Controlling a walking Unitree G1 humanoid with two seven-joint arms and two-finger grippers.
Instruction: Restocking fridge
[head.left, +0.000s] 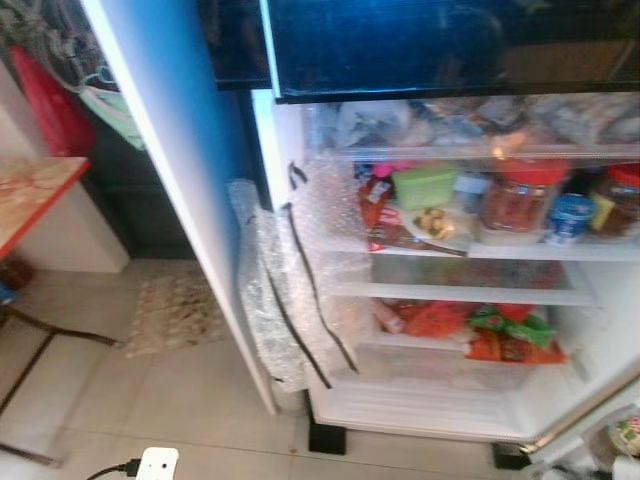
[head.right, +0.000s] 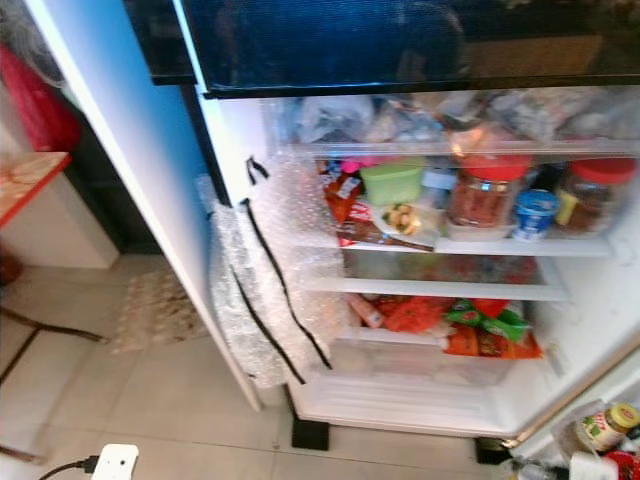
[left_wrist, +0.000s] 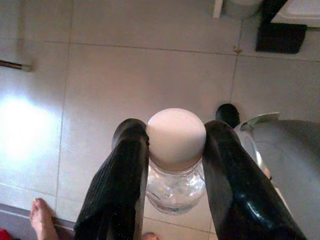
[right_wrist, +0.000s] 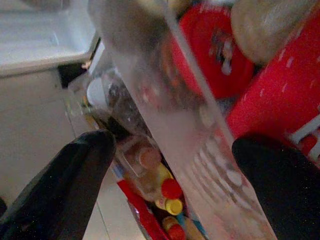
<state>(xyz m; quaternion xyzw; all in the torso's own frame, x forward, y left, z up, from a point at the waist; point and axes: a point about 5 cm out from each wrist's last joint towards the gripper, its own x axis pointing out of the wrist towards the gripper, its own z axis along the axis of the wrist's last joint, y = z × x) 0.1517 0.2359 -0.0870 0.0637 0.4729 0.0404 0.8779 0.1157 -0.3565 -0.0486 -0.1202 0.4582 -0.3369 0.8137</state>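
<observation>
Firmly, left hand (left_wrist: 175, 150) grips clear bottle (left_wrist: 175, 187), white-capped.

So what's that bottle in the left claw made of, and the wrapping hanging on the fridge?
The round-capped clear bottle looks like clear plastic, possibly glass: you can see through its wall. Its cap is matte off-white, likely plastic. The left claw grips it by the cap. The hanging sheet on the open fridge is bubble wrap: translucent, covered in small bubbles, with black strips across it.
</observation>
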